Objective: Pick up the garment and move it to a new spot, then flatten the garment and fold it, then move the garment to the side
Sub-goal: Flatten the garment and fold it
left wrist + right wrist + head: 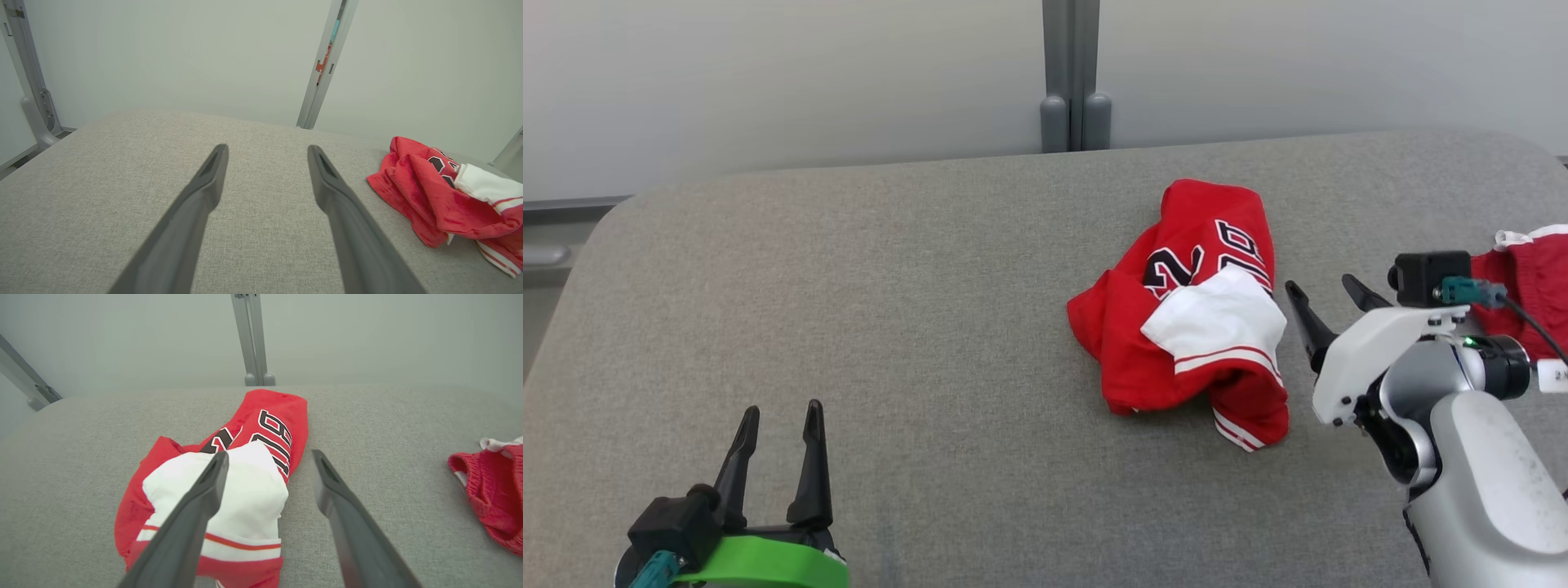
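A: How far along is it?

B: Barely begun, by my reading. The garment [1184, 327], a red jersey with black numerals and a white panel folded over it, lies crumpled in a heap on the bench [890, 327]. Nothing is lifted, flattened or folded. The carry, the spreading, the folding and the move aside are all left to do.

A: Where is it from the right tool [1319, 283]?

B: Just ahead of it and off to its left. In the right wrist view its left finger sits over the white panel and its right finger over bare bench past the heap's edge. Whether a fingertip touches cloth I cannot tell. The jaws stand wide apart, gripping nothing.

A: And the left tool [783, 407]?

B: Also spread wide and empty, over bare bench. The garment is well off to its right and ahead.

A: Anything else nearby?

B: A second red piece [1531, 278] lies to the right tool's right, apart from the heap.
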You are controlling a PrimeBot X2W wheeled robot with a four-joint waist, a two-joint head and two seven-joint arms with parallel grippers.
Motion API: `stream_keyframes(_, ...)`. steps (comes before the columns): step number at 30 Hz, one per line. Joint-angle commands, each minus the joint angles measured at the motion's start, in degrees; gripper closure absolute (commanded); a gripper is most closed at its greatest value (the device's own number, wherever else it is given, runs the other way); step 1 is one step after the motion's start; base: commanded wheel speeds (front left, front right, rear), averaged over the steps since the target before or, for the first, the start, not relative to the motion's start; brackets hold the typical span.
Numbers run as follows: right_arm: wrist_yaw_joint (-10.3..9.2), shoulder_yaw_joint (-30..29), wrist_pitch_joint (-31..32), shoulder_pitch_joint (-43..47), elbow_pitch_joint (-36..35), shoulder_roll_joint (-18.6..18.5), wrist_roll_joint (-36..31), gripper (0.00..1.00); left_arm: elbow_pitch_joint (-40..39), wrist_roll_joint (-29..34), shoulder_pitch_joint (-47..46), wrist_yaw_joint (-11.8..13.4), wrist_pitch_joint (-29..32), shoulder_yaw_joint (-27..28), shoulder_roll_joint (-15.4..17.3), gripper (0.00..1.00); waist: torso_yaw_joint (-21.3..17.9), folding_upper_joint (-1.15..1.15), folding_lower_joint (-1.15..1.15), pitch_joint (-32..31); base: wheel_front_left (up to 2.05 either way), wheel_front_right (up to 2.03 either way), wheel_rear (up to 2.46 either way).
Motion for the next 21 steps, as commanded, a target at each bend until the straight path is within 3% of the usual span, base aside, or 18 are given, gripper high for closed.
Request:
stream_keyframes(1,-0.06,-0.14,1.93,-2.33,2.71,-0.74,1.14,0.0,-0.12,0.01,-1.22,-0.44,0.01,-0.26,0.01,0.0,1.31,0.0,0.0,1.55,0.0,0.0,0.0)
stream_keyframes(6,-0.06,0.43,5.32,-8.85,11.5,-2.38,3.73,0.0,-0.2,0.14,-2.4,-0.69,0.01,-1.19,0.11,0.0,3.61,0.0,0.0,3.79,0.0,0.0,0.0)
stream_keyframes(13,-0.05,3.75,4.65,-15.45,22.48,-4.51,4.77,0.0,-0.18,-0.11,-4.15,-0.97,0.01,-1.91,0.48,0.0,6.69,0.0,0.0,6.35,0.0,0.0,0.0)
stream_keyframes(20,-0.06,9.58,2.96,-17.89,27.81,-5.95,8.04,0.0,-0.61,-0.17,-5.01,-1.18,0.01,-1.98,0.38,0.0,7.91,0.0,0.0,7.2,0.0,0.0,0.0)
stream_keyframes(21,-0.05,10.58,2.27,-18.1,28.19,-6.08,8.42,0.31,-0.55,-0.15,-4.97,-1.19,0.01,-1.88,0.41,0.0,7.84,0.0,0.0,7.12,0.0,0.0,0.0)
